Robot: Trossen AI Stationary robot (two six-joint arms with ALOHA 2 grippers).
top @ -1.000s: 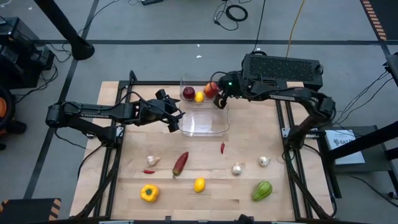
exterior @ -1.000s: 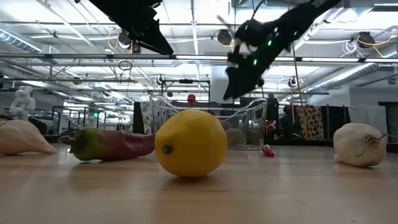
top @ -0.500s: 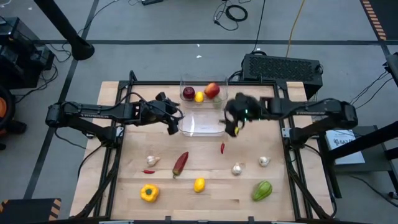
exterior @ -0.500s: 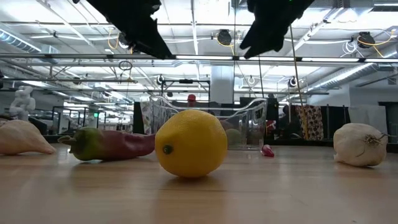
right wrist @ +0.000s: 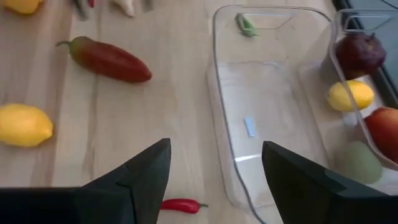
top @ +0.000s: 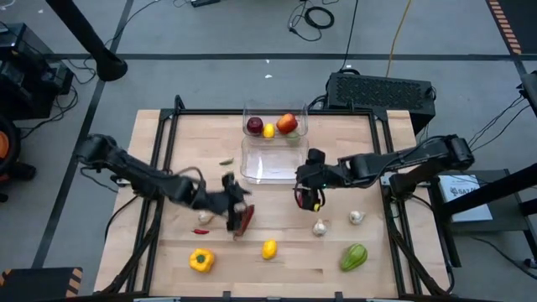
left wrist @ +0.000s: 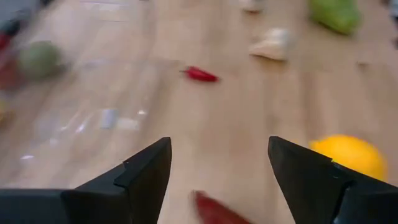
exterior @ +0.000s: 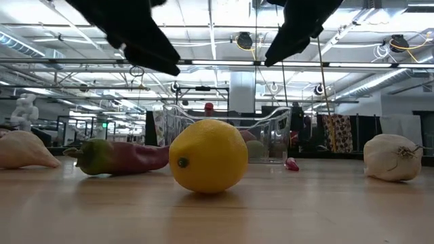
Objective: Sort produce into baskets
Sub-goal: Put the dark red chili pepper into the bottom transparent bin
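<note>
Fingers (right wrist: 143, 180) spread, wooden table (top: 336, 143) (ceiling lights)

The left gripper (top: 237, 210) is motion-blurred over what seems the dark red pepper (top: 244, 220), partly hiding it.

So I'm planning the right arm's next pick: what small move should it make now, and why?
Probably lower the right gripper straight down onto the small red chilli. Its fingers are open, the chilli lies on the table between them, beside the empty basket, so little sideways correction seems needed.
</note>
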